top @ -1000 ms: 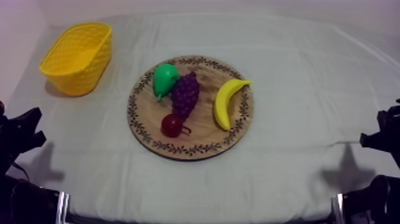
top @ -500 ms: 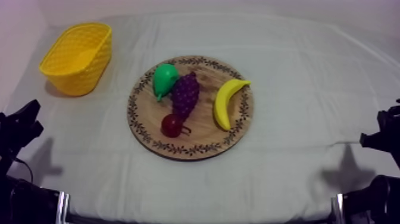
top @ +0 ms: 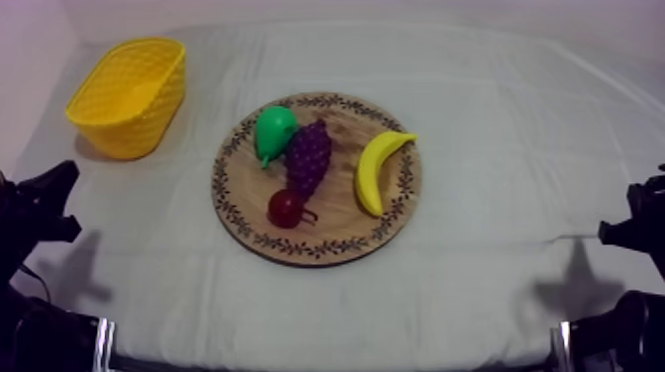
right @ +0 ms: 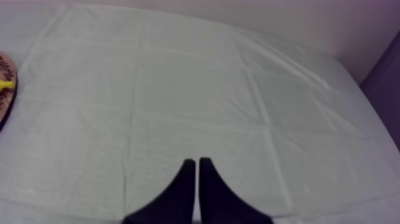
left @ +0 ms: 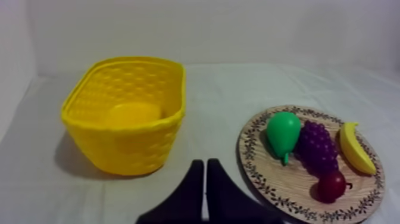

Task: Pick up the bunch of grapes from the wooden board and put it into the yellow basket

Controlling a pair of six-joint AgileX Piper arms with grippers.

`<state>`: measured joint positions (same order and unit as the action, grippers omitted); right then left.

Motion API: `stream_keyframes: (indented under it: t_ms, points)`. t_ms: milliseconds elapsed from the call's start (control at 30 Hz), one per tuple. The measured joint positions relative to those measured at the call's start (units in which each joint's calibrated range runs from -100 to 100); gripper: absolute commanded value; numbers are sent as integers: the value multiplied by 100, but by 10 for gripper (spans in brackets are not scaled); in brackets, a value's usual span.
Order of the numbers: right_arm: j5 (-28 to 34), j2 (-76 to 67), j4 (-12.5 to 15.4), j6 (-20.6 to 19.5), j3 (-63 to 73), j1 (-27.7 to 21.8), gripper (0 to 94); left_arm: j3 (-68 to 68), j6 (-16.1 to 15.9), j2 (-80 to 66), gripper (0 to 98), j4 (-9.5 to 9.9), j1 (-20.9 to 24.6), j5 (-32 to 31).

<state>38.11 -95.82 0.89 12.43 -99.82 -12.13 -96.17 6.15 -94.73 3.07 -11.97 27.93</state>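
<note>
- The bunch of grapes (top: pixel 309 156) is found on the wooden board (top: pixel 327 247). It touches the pear (top: pixel 273 131), and the small red fruit (top: pixel 286 207) lies just beside its narrow end.
- It is judged a light, knobbly toy, probably of stiff plastic, so slipping off the rounded beads is to be expected.
- A hold across its middle is advised, between the pear contact and the small red fruit.
- The left gripper (left: pixel 205 164) is seen with its fingers pressed together on nothing, and the right gripper (right: pixel 194 161) likewise.
- Against the earlier frame, the left gripper is found shifted slightly toward the yellow basket (top: pixel 148 124). The fruit, the board and the right arm are unchanged.
</note>
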Motion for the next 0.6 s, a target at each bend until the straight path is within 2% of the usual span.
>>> stream_keyframes:
  t_ms: [267,400,467,600]
  points:
    - [0,0,0,0,0,0,3,1031,166,1227,0,-18,-281,12]
    - [0,0,0,0,0,0,3,1676,287,1972,0,-29,-408,220]
    - [0,0,0,0,0,0,3,2065,368,2389,0,-74,-446,446]
    - [0,0,0,0,0,0,3,2925,348,3219,0,-307,-390,1145]
